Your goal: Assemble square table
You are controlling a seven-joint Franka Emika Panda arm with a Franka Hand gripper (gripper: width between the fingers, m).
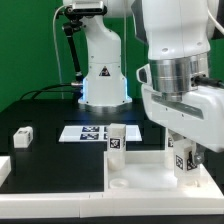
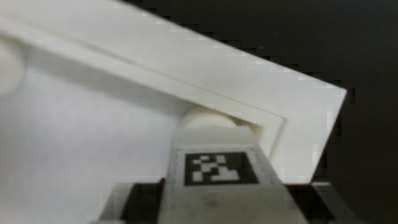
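The white square slab (image 1: pixel 135 175) lies at the front of the table; the wrist view shows its raised rim and one corner (image 2: pixel 267 95). My gripper (image 1: pixel 183 160) is shut on a white tagged leg (image 1: pixel 183 158) and holds it upright over the slab's near corner on the exterior view's right. In the wrist view the gripper (image 2: pixel 222 205) grips the leg (image 2: pixel 217 165) from both sides, and the leg's end meets the corner socket (image 2: pixel 214 120). A second leg (image 1: pixel 116 138) stands upright at the slab's far corner on the exterior view's left. A third leg (image 1: pixel 22 134) lies apart on the black table.
The marker board (image 1: pixel 85 131) lies behind the slab. A white border rail (image 1: pixel 5 168) runs along the exterior view's left and front edge. My own arm's base (image 1: pixel 103 75) stands at the back. An open round socket (image 1: pixel 118 185) shows in the slab's near corner on the exterior view's left.
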